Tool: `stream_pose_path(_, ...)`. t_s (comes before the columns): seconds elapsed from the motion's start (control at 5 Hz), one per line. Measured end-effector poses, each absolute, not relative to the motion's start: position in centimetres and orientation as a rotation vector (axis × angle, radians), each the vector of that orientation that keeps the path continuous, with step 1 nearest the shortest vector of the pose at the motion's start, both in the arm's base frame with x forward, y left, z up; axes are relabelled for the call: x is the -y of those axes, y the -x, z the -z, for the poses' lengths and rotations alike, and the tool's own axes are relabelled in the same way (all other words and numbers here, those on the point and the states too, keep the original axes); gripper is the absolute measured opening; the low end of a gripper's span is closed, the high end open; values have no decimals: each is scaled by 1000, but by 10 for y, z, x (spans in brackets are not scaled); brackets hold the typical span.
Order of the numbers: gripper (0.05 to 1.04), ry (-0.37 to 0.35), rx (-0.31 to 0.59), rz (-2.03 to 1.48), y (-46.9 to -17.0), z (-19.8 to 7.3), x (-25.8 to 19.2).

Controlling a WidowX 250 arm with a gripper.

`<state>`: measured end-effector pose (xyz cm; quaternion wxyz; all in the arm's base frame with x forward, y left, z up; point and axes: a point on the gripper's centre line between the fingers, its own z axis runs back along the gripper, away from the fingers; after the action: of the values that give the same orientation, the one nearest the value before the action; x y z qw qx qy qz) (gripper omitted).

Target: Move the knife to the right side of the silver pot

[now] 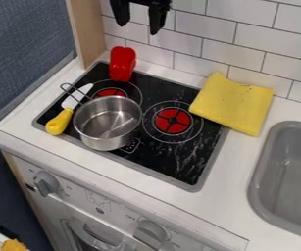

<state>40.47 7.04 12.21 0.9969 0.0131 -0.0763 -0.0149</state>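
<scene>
1. Lying approx 9-10 o'clock of silver pot (108, 125): knife (60, 121); move not done.
2. Gripper (138, 29) at 12-1 o'clock, fingers wide apart, w/ nothing held.
3. To do: grasp, carry, set @ 3 o'clock.

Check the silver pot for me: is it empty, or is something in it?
Empty: the silver pot stands upright without a lid, and bare metal shows across its bottom and inner wall.

A near camera slants down at the stovetop (184, 163).
</scene>
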Motion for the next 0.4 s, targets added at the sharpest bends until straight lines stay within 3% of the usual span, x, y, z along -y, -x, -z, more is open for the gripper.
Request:
stream_pose_path(0.2,1000,2,113,34,-401,-105,-67)
stream_pose_path(0.4,1001,151,102,34,-380,-86,-74)
